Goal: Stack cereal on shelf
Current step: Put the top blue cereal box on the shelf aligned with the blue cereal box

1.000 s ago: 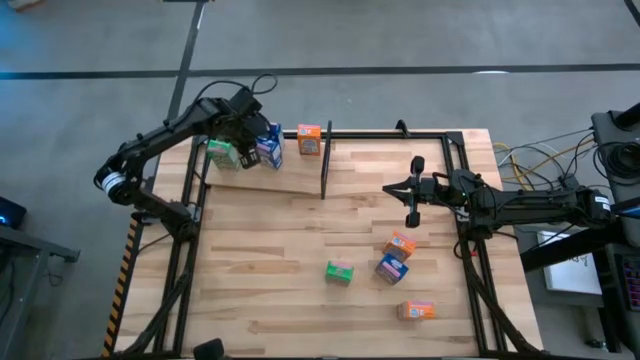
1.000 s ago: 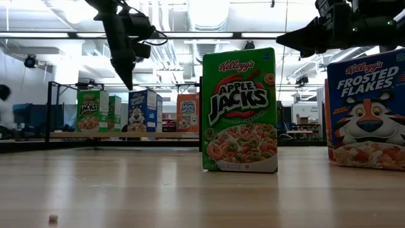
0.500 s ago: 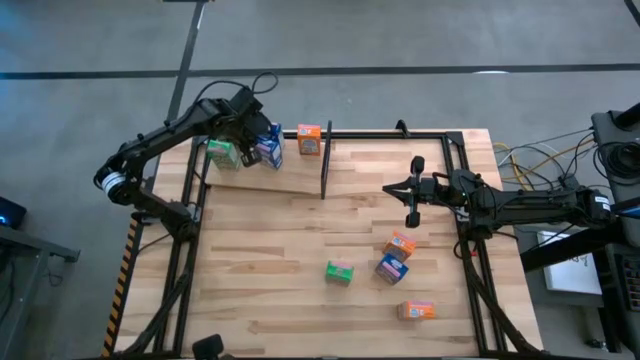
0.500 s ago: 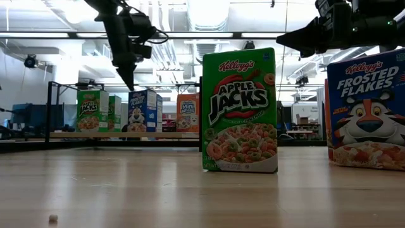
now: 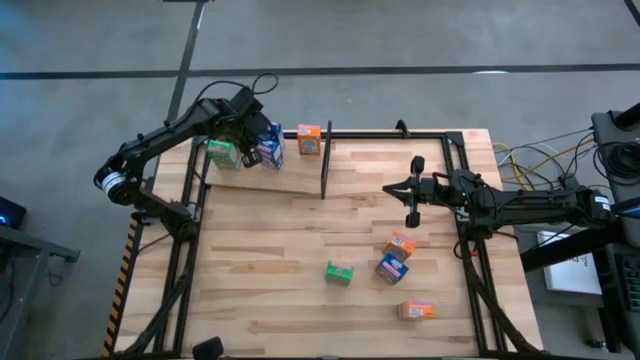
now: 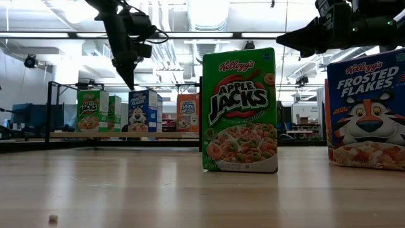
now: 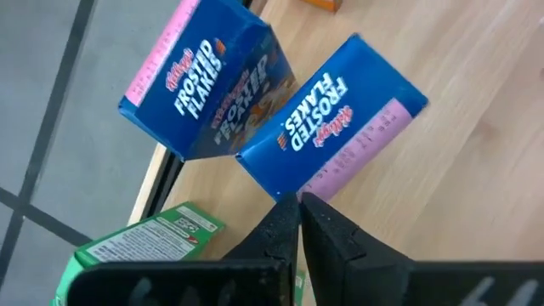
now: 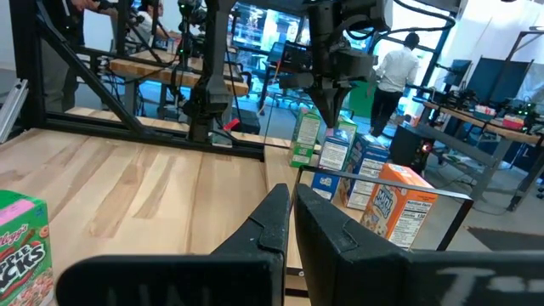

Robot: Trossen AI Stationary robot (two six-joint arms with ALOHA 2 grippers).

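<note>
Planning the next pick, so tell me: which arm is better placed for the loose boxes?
Right: its gripper hangs just beyond the orange box and blue box; the left gripper is over the shelf.

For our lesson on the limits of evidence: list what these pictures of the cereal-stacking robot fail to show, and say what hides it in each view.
- High view: the labels on the cereal boxes are too small to read, and the left gripper covers part of the blue boxes.
- Low view: the Apple Jacks box hides part of the shelf behind it.
- Low view: the Frosted Flakes box is cut off by the edge.
</note>
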